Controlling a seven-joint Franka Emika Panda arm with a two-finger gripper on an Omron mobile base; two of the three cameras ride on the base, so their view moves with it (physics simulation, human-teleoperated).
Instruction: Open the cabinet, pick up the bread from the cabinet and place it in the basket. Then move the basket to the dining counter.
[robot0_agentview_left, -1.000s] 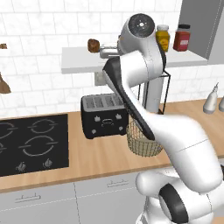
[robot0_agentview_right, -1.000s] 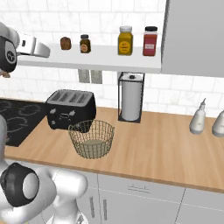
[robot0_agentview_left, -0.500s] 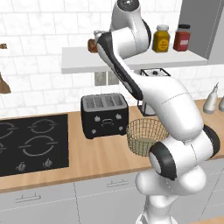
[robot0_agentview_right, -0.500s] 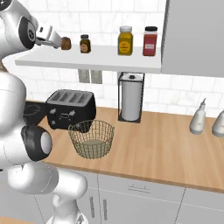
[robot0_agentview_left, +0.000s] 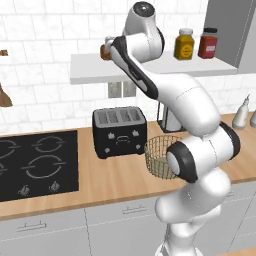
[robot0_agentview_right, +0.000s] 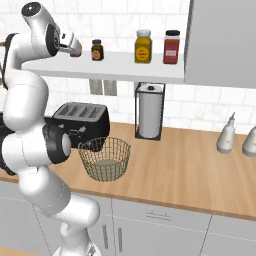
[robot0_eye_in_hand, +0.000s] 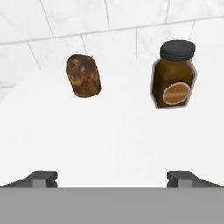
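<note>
- bread (robot0_eye_in_hand: 83, 75): rough, matt, dark-brown crust, left of the jar (robot0_eye_in_hand: 173, 74)
- jar: glossy brown glass, matt black lid
- basket (robot0_agentview_right: 104, 158): thin tan-gold wire mesh
- counter (robot0_agentview_right: 190, 170): smooth light wood under the basket

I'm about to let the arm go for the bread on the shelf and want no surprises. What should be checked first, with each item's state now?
1. Gripper open: ok, fingertips stand wide apart.
2. Bread in sight on the white shelf: ok.
3. Gripper centred on the bread: not ok, the bread sits off to one side in the hand view.
4. Jar apart from the bread: ok, a gap shows.
5. Basket ready on the counter: ok, upright beside the toaster.
</note>
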